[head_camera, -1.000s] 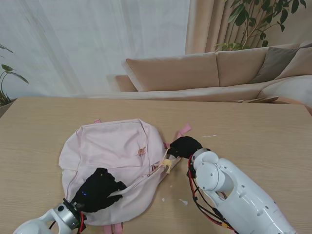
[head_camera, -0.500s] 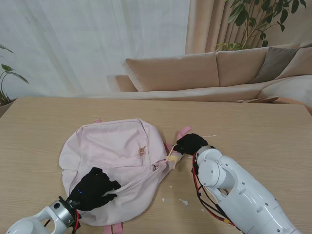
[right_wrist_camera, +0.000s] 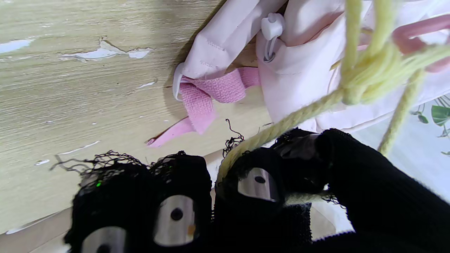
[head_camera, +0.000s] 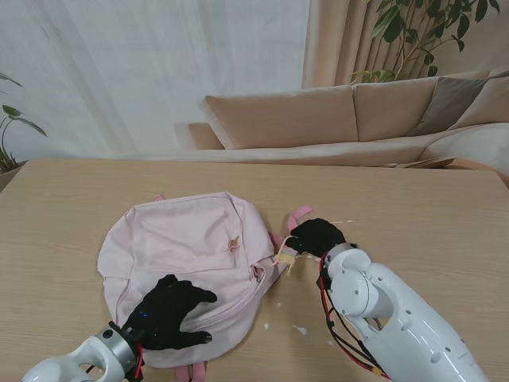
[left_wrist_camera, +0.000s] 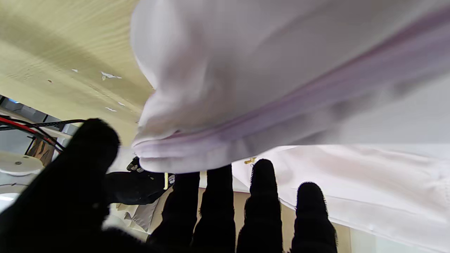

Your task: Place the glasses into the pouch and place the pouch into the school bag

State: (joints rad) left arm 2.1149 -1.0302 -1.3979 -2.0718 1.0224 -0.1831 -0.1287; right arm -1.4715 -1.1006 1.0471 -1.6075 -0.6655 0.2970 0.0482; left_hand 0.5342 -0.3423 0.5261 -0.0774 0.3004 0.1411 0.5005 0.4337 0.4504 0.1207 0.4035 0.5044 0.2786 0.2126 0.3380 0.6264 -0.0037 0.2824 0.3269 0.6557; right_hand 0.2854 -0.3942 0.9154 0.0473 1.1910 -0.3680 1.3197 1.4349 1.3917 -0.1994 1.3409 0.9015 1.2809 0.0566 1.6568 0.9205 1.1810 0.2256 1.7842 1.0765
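The pale pink school bag [head_camera: 187, 255] lies flat on the wooden table [head_camera: 413, 207]. My left hand [head_camera: 171, 312] rests on its near edge with the fingers spread, holding nothing. In the left wrist view the fingers [left_wrist_camera: 262, 207] point toward the bag's zip seam [left_wrist_camera: 281, 112]. My right hand [head_camera: 316, 236] sits just right of the bag, shut on a yellow cord [head_camera: 284, 259] tied to the bag's zipper. The right wrist view shows that yellow cord [right_wrist_camera: 291, 119] pinched between thumb and fingers [right_wrist_camera: 258, 182]. Neither glasses nor pouch can be seen.
Pink webbing straps [head_camera: 298, 213] stick out from the bag's right side and its near edge [head_camera: 189, 372]. Small white flecks [head_camera: 299, 329] mark the table in front of my right arm. A beige sofa [head_camera: 342, 119] and plants stand beyond the table.
My left hand has let go of the bag's near flap and opened, fingers now spread on the fabric. My right hand has drawn the yellow cord slightly rightward.
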